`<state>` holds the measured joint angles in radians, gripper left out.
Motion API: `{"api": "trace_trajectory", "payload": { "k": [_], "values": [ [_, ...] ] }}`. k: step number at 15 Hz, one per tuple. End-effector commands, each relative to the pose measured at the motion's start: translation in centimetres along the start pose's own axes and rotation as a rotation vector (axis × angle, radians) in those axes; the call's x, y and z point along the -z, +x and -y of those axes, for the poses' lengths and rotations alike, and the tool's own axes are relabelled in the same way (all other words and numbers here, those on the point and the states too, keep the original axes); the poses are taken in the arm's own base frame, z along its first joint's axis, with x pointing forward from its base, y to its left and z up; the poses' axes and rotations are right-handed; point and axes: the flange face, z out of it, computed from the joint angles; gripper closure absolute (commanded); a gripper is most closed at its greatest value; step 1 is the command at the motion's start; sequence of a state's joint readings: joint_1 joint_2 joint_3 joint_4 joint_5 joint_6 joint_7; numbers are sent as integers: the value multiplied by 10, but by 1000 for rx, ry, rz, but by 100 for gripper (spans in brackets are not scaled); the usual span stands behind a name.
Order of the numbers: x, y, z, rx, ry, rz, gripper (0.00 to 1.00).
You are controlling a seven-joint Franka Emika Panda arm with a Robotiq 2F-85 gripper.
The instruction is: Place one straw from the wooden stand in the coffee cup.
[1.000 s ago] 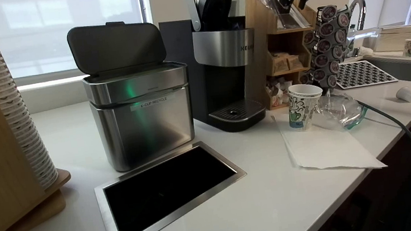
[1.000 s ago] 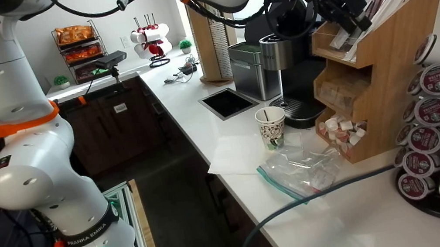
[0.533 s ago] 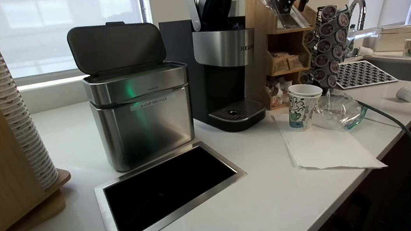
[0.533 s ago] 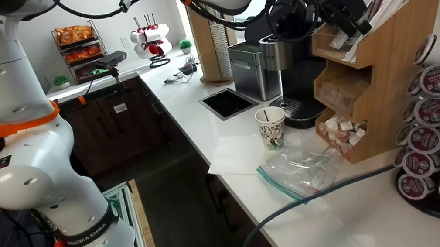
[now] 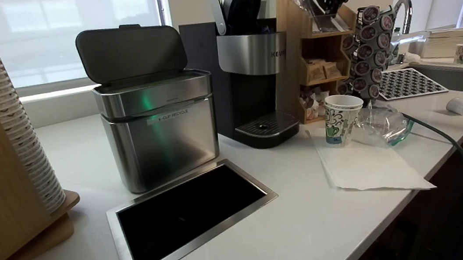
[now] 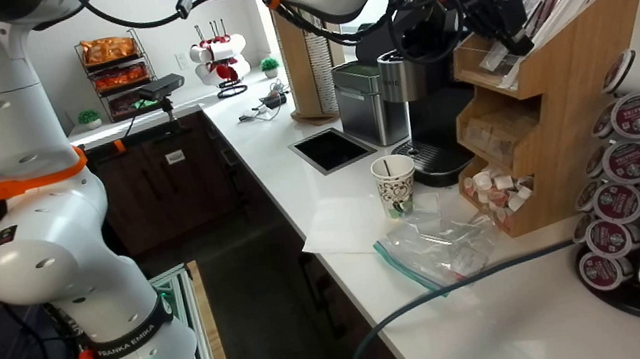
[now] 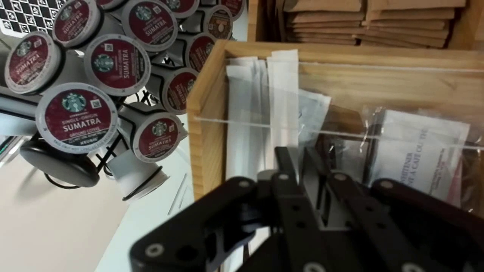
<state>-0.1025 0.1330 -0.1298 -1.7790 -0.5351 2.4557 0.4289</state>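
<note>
The wooden stand (image 6: 586,73) holds white paper-wrapped straws (image 6: 568,5) in its top bin, behind a clear front. In the wrist view, straws (image 7: 283,87) stand at the left side of that bin, by the wooden rim (image 7: 200,113). My gripper (image 7: 298,153) is at the top bin, its fingers close together with a narrow gap showing. A white straw passes behind its left fingertip; whether one is between the fingers is unclear. The gripper (image 5: 327,7) also shows in an exterior view. The patterned paper coffee cup (image 6: 397,190) stands upright on the counter, a thin dark stick inside.
A coffee maker (image 5: 255,56) stands beside the stand. A pod carousel (image 6: 632,162) stands at its other side, also in the wrist view (image 7: 77,117). Packets (image 7: 419,147) share the top bin. A plastic bag (image 6: 433,245) and a hose (image 6: 471,281) lie near the cup.
The gripper's fingers, wide apart a second ago, have moved close together, and the gripper has shifted slightly at the top bin. The cup and stand have not moved.
</note>
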Motion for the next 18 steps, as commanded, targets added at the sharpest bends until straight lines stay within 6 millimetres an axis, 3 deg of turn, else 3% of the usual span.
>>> {"api": "trace_trajectory", "payload": {
  "k": [1,8,18],
  "values": [
    [-4,4,3,-2,-2,-18,100],
    [0,2,3,-5,13,-16,100],
    [32,7,-10,-34,18,-61,100]
  ]
}}
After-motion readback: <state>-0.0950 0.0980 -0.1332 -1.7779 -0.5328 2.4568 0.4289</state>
